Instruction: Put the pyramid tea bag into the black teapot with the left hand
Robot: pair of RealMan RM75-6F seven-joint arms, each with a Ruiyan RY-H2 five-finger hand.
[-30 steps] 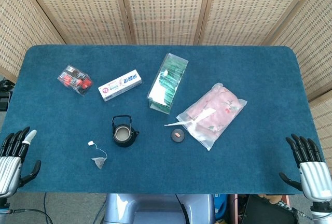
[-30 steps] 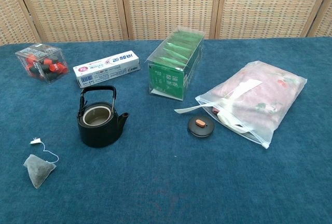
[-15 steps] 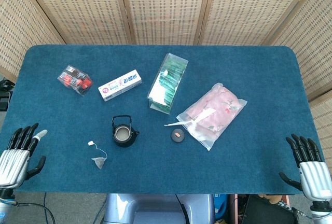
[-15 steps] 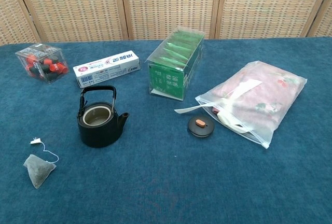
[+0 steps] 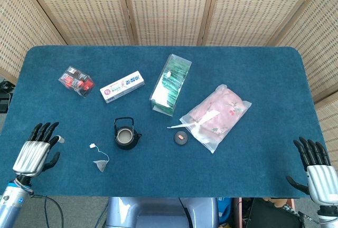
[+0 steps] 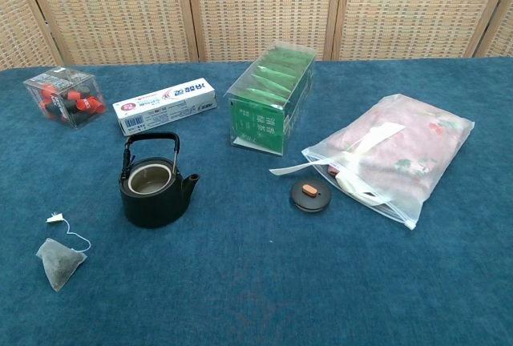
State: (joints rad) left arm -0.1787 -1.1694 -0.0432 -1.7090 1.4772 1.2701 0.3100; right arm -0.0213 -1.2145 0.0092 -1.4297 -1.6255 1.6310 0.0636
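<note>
A mesh pyramid tea bag [image 6: 59, 263] lies on blue felt left of the lidless black teapot [image 6: 154, 186]; left hand [image 5: 36, 149] and right hand [image 5: 312, 165] both spread, empty.

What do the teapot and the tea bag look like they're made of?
Black teapot: probably cast iron or another metal, judging by its matte dark body and thin bail handle. Pyramid tea bag: fine translucent mesh, since dark leaves show through it, with a thin white string and a small tag.

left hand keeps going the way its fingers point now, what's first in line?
Likely the clear box of red and black pieces: the left hand points up-table, left of the tea bag, though depth is unclear.
</note>
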